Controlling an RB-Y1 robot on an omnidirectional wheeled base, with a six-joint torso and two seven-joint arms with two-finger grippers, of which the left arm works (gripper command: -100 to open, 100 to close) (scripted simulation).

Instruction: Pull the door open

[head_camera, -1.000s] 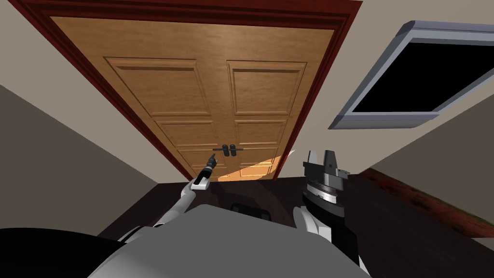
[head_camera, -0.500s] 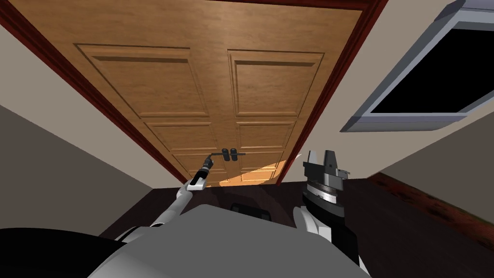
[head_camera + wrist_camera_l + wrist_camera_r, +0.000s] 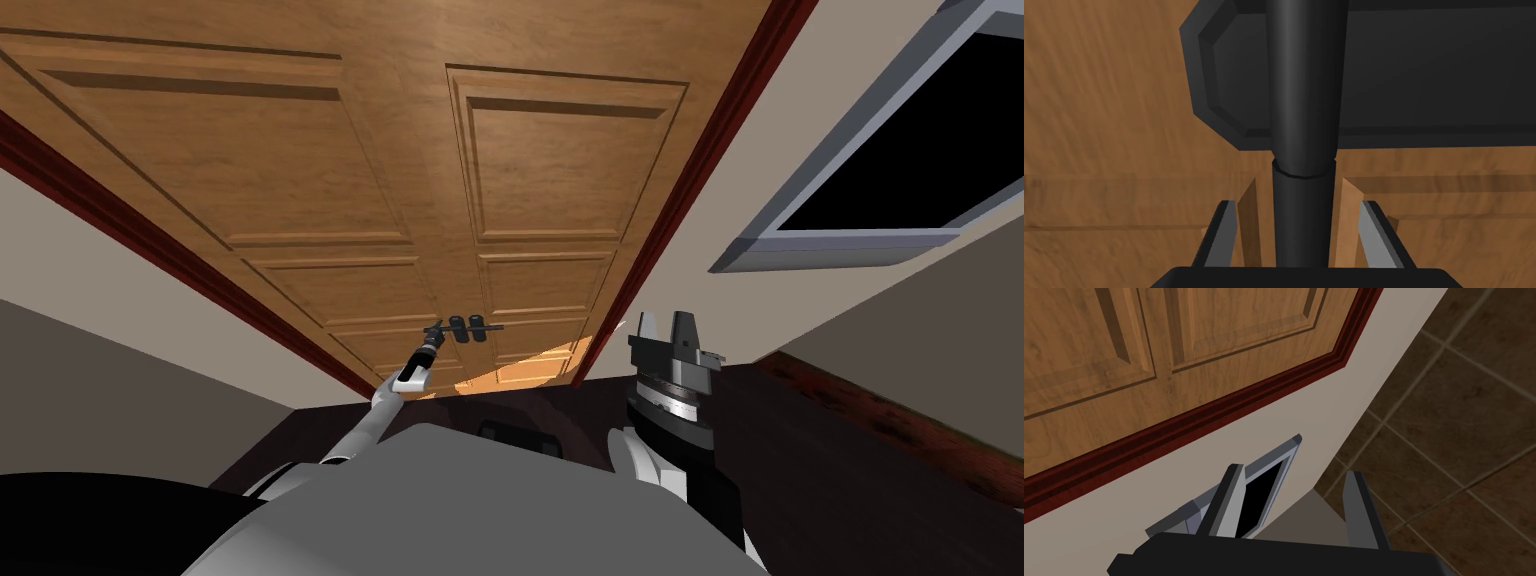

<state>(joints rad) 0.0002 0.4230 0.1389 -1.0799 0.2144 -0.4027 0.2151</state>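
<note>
A brown panelled wooden door (image 3: 350,180) rises right in front of me, with a dark lever handle (image 3: 462,328) low on it. My left gripper (image 3: 434,333) reaches out to the left end of that handle. In the left wrist view the black lever bar (image 3: 1304,100) runs straight between the fingers (image 3: 1221,235) of the left gripper (image 3: 1296,205), which stands open with a strip of wood showing on either side of the bar. Behind the bar sits the dark backplate (image 3: 1424,75). The right gripper (image 3: 668,322) is held up beside my chest, open and empty (image 3: 1296,470).
A dark red frame (image 3: 690,190) borders the door. On the beige wall to the right hangs a grey-framed panel (image 3: 880,190) with a black area inside. Walls close in on both sides above a dark floor (image 3: 850,480).
I have moved closer to the door, which now looms larger. My left gripper has gone forward from below the handle to straddle its lever. The right arm has kept still.
</note>
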